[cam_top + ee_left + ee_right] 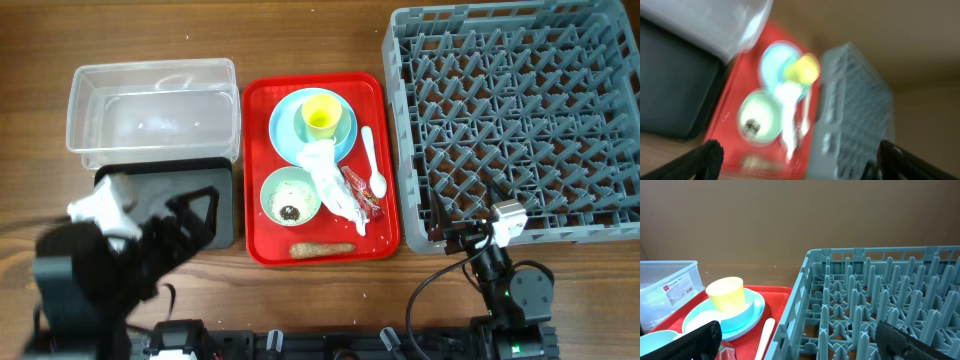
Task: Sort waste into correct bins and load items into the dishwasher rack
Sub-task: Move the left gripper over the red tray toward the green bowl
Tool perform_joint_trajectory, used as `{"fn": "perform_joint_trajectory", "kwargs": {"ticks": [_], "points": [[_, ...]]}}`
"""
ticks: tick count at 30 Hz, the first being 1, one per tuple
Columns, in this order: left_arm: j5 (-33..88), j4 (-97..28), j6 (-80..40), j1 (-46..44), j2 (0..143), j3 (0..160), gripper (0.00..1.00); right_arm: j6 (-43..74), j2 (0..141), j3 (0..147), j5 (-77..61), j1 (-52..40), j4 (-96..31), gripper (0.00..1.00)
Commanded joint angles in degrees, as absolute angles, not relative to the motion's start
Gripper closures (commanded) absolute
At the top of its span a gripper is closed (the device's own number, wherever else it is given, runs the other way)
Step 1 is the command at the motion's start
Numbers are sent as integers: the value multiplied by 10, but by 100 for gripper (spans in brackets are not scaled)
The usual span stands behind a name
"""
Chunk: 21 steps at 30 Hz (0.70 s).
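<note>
On the red tray (385,150) a yellow cup (320,117) stands on a light blue plate (290,130). Below lie crumpled tissue (325,175), a red wrapper (360,192), a green bowl (290,195) with grains and dark bits, a brown stick (322,248) and a white spoon (372,160). The grey rack (520,120) is at right. The clear tub (150,110) and black tray (228,225) are at left. My left gripper (200,215) (805,160) hangs open over the black tray, its view blurred. My right gripper (463,210) (802,342) is open over the rack's front left corner.
The right wrist view looks across the rack's pegs (880,310) and left wall, with the cup (725,295), plate (740,317) and spoon handle (765,337) to the left. My left arm covers most of the black tray. Bare wood lies along the table's front edge.
</note>
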State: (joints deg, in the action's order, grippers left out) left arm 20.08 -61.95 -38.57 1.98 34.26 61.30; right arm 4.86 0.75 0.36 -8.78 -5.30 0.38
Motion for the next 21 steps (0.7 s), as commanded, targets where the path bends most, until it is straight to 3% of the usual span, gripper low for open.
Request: {"fn": "perform_joint_trajectory", "kwargs": {"ticks": [1,5,6,7,9,16,21], "points": [[226,-738,-317,17,500,710,0,46,6,3,-90,-52,6,0],[246,-788,-302,17,583,710,1,46,6,3,-90,-52,7,0],[246,-796,-302,17,603,710,14,46,6,3,-90,-52,6,0],[247,-802,-302,17,619,710,51,46,6,3,-90,-52,6,0],[246,-808,-302,17,642,710,96,46,6,3,-90,-52,6,0],[227,-806,-305,-28,660,705,96,46,6,3,-90,-52,6,1],[177,-780,-352,-113,660,704,96,46,6,3,-90,-52,6,0]]}}
